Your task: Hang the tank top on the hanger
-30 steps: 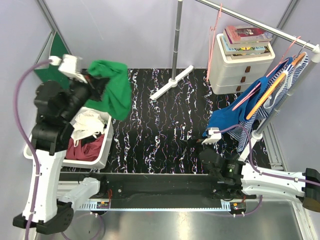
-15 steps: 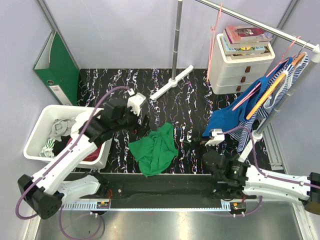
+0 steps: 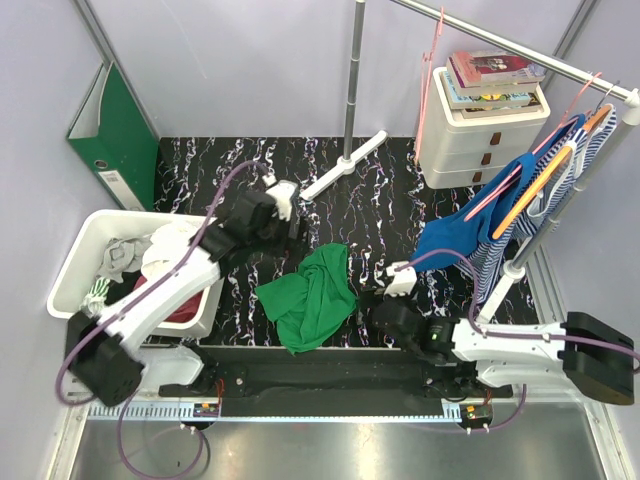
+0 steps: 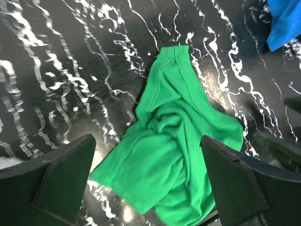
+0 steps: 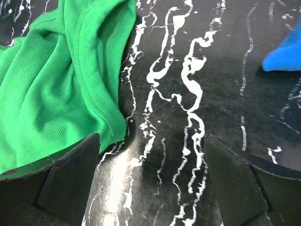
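since both arms hang with jaws spread wide and nothing between them, the tank top belongs to neither right now. the left gripper hovers over the garment from its far side, its 2 fingers apart above the cloth without touching it. the right gripper sits low by the near right edge, also gaping, with the green hem just beside 1 finger. the tank top lies in a crumpled heap on the black marbled table between the 2 arms. it is folded over itself, so which fold is a strap and which the hem cannot be told.

that is the main risk. a pinch taken blind could catch 2 layers, or the body instead of a shoulder strap. the top would then lift as a bundle with no opening for the hanger.

the hanger hangs from the rail at the back, left of the drawers, well apart from the cloth, so it likely has to come off first. thin wire may slip or swing in 2 fingers. the blue garment droops near the right arm, and a careless reach could snag it.
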{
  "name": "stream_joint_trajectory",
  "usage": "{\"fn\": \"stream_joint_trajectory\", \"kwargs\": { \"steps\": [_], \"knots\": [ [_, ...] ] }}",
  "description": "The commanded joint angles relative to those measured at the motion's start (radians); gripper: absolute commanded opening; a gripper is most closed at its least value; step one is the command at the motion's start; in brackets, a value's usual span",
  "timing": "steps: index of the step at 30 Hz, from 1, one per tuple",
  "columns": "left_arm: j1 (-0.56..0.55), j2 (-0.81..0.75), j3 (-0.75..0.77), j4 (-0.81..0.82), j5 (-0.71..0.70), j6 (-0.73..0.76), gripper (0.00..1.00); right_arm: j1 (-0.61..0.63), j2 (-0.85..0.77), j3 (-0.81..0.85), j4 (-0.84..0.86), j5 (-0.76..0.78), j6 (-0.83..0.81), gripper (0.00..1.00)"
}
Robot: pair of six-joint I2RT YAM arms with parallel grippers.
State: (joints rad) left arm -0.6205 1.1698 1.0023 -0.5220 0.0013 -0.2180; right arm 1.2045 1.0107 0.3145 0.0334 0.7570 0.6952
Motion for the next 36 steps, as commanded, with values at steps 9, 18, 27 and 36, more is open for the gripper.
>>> {"fn": "stream_joint_trajectory", "kwargs": {
  "steps": [9,18,27,36],
  "knots": [
    [-0.002,0.148,0.035,-0.045,0.029,-0.032,0.99,-0.117,0.259,0.155,0.354,-0.148,-0.115,0.87],
    [-0.022,0.032,-0.114,-0.101,-0.040,-0.080,0.99,-0.207,0.476,0.276,0.479,-0.327,-0.194,0.85],
    [-0.022,0.109,-0.185,-0.095,0.095,-0.101,0.99,-0.209,0.609,0.324,0.517,-0.257,-0.172,0.82],
    [-0.022,0.171,-0.171,-0.041,0.190,-0.110,0.91,-0.259,0.635,0.316,0.516,-0.294,-0.125,0.79]
  ]
}}
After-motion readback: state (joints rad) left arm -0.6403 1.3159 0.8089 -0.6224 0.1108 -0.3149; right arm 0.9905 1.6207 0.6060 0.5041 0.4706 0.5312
